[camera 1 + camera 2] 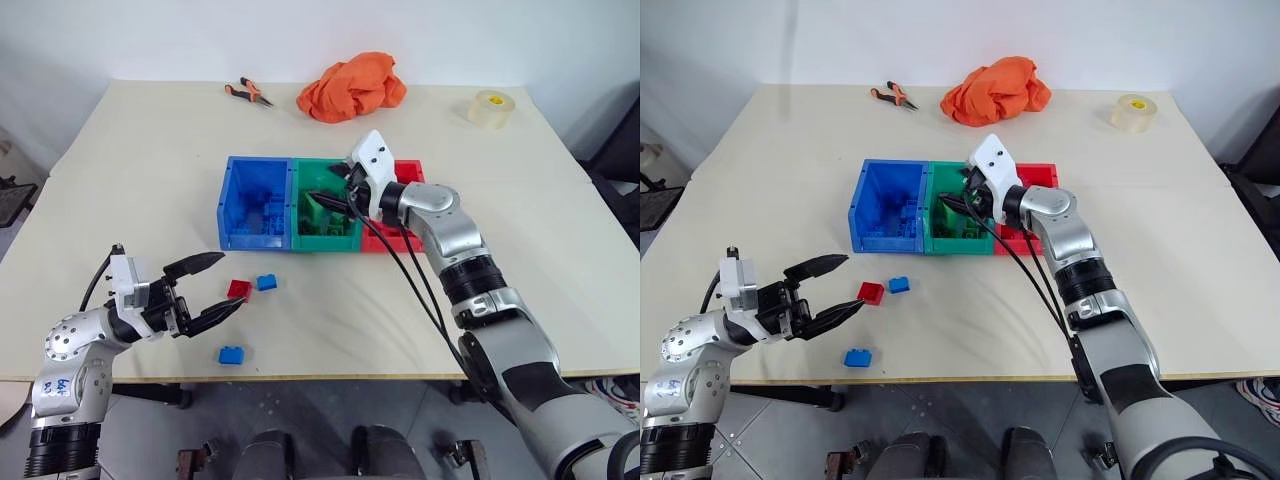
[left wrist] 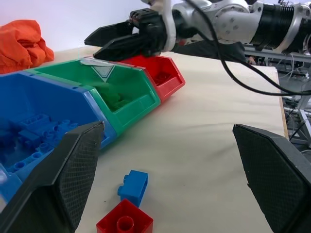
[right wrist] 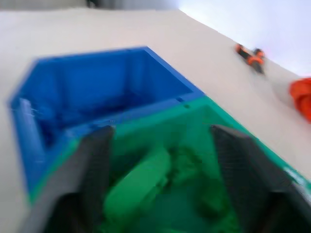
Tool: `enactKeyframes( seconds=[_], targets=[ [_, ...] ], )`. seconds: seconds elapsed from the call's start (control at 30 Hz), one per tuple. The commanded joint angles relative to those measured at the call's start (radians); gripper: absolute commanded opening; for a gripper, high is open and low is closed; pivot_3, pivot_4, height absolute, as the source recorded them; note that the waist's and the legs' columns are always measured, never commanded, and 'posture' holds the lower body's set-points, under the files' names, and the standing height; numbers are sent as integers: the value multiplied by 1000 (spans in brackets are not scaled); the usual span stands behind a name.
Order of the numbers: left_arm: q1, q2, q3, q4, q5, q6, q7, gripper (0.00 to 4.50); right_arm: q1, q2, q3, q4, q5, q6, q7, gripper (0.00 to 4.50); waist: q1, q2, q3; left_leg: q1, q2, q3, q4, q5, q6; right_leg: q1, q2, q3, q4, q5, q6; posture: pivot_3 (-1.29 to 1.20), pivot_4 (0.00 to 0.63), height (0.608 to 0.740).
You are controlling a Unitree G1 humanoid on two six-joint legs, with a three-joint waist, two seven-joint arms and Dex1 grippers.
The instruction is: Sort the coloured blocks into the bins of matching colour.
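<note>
The three joined bins sit on the table (image 1: 150, 160), with the green bin (image 1: 325, 238) in the middle as the landmark: the blue bin (image 1: 255, 203) touches it on the robot's left and the red bin (image 1: 405, 240) on the robot's right. Blue bricks lie in the blue bin, green pieces in the green bin, and red bricks show in the red bin.

The right hand (image 1: 343, 192) hangs over the green bin, its two fingers parted and, as far as the blurred wrist view lets me judge, holding nothing.

Nearer the robot than the green bin and to its left, three blocks lie loose on the table: a red block (image 1: 239, 290) just beside a blue block (image 1: 266, 282), and a second blue block (image 1: 231, 354) further towards the table's near edge.

The left hand (image 1: 212, 287) is well apart from the green bin, with its fingers spread wide and empty, their tips close to the red block.

Beyond the green bin lie an orange cloth (image 1: 350, 86), pliers (image 1: 248, 93) and a tape roll (image 1: 490, 108)
</note>
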Motion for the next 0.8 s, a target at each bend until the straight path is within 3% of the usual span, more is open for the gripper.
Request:
enactKeyframes(
  seconds=[0.03, 0.2, 0.27, 0.37, 0.47, 0.57, 0.67, 0.8],
  targets=[
    [17, -5, 22, -44, -17, -19, 9, 4500, -23, 8, -36, 3, -11, -76, -31, 4469, -2, 0, 0, 0, 0, 0, 0, 0, 0, 0, 0, 0, 0, 0, 0, 0, 150, 740],
    [20, -7, 18, -45, -17, -20, 14, 4500, 31, -4, -50, -76, -29, -122, -72, 4469, -2, 0, 0, 0, 1, 0, 0, 0, 0, 0, 0, 1, 0, 0, 0, 0, 150, 740],
    [13, -7, 13, -37, -16, -17, 15, 4500, 124, -15, -56, -240, -5, -150, -53, 4469, 1, 0, 0, 0, 0, 0, 0, 0, 0, 0, 0, 2, 0, 0, 0, 0, 150, 740],
    [1, -4, 10, -21, -18, -6, 15, 4500, 310, -78, -61, -566, 148, 40, 80, 4469, 6, 0, 0, 0, 0, -4, 0, 0, 0, 1, -1, 4, 0, 0, 0, 0, 150, 740],
    [-2, 3, 16, -13, -15, 0, 19, 4500, 387, -146, -71, -703, 222, 177, 144, 4469, 5, 0, 0, -1, -1, -5, 0, 0, 0, 2, -1, 7, -2, 0, 0, 0, 150, 740],
    [3, 8, 31, -17, -10, -1, 39, 4500, 498, -261, -109, -841, 378, 266, 317, 4469, 5, 1, 0, -1, 1, -3, 0, 0, 0, 3, -1, 8, -5, 0, 0, 0, 150, 740],
    [37, 13, 49, -43, -15, 4, 52, 4500, 593, -372, -143, -889, 480, 307, 482, 4469, 6, 0, 0, 1, 1, -3, -2, -1, 0, 5, -1, 8, -8, 0, 0, 0, 150, 740],
    [133, 24, 83, -92, -18, 12, 57, 4500, 658, -478, -141, -812, 451, 245, 632, 4469, 3, 0, 0, 1, 2, -2, -2, -2, 1, 10, -3, 8, -18, 0, 0, 0, 150, 740]
  ],
)
